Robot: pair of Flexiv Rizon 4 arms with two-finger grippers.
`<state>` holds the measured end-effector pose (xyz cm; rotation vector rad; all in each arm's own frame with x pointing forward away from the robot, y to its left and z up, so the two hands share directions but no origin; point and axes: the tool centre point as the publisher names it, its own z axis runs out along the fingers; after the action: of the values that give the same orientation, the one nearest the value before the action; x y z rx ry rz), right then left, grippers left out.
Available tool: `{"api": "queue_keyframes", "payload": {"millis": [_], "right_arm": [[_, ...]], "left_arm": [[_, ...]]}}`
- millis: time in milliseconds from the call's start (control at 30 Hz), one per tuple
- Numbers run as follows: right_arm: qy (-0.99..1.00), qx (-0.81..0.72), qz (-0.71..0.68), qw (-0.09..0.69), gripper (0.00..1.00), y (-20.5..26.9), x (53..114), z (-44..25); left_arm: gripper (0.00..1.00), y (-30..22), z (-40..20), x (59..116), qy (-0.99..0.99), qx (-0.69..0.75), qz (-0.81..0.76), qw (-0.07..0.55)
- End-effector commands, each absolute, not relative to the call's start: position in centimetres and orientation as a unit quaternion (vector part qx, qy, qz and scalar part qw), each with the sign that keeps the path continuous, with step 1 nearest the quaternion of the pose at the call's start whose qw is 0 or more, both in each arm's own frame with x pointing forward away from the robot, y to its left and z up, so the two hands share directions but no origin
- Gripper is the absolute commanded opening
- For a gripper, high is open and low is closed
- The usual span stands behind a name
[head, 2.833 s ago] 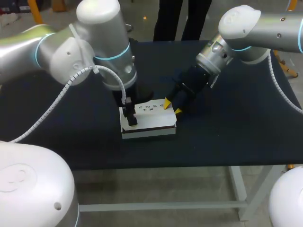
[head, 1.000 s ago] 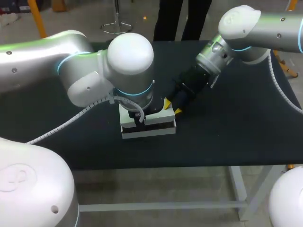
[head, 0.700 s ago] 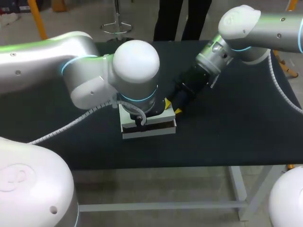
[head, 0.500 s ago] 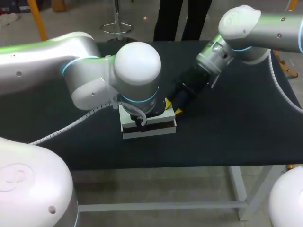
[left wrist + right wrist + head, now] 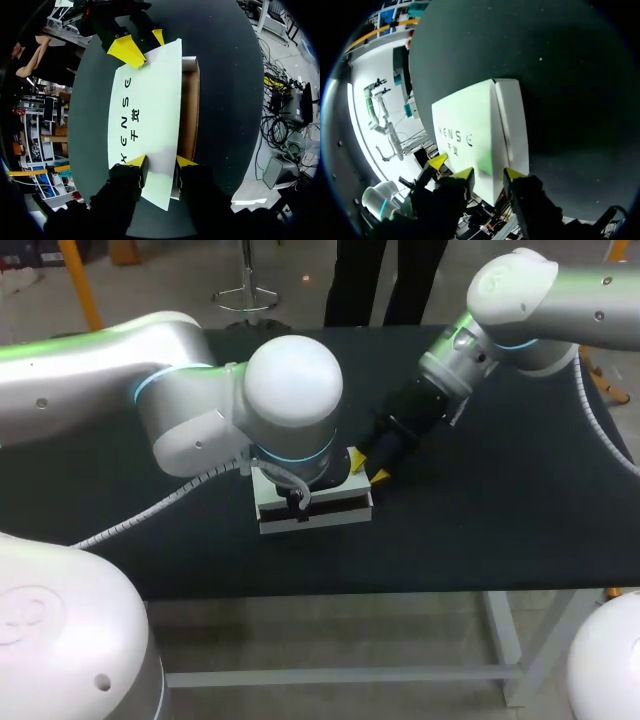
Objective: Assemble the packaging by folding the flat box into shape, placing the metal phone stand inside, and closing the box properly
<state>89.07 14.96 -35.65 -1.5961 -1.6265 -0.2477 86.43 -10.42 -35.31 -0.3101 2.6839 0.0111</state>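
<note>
At the middle of the black table [image 5: 480, 520], the white cardboard box [image 5: 320, 516] is already standing folded into shape, and its printed white lid [image 5: 145, 110] is lying over it, not yet shut: a strip of brown inner cardboard [image 5: 189, 110] is showing along one long side. The left gripper [image 5: 161, 161] is straddling the lid's near end with its fingers [image 5: 186, 161] partly apart, clamping nothing. The right gripper [image 5: 489, 175] is sitting at the box's far corner; whether it is gripping I cannot tell. No metal phone stand is showing, so it is probably inside already, and tucking the lid closed is looking like the remaining step.
</note>
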Motion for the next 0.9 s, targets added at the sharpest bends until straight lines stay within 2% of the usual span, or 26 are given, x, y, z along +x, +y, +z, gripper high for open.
{"api": "queue_keyframes", "payload": {"millis": [33, 433, 633, 900], "right_arm": [[-0.645, -0.637, -0.106, 0.408, 0.42, 14.4, 88.5, -35.4], [-0.647, -0.64, -0.127, 0.395, 0.42, 13.4, 87.2, -34.5], [-0.653, -0.639, -0.137, 0.383, 0.39, 13.2, 86.3, -33.9], [-0.664, -0.636, -0.139, 0.367, 0.09, 13.7, 85.5, -33.6]], "left_arm": [[0.36, -10.7, -35.6, 86.2, 0.969, -0.113, 0.008, 0.219], [0.38, -10.8, -36.1, 85.9, 0.971, -0.11, 0.013, 0.213], [0.39, -10.9, -36.1, 85.7, 0.971, -0.106, 0.014, 0.212], [0.39, -10.9, -36.2, 85.7, 0.972, -0.107, 0.016, 0.209]]}}
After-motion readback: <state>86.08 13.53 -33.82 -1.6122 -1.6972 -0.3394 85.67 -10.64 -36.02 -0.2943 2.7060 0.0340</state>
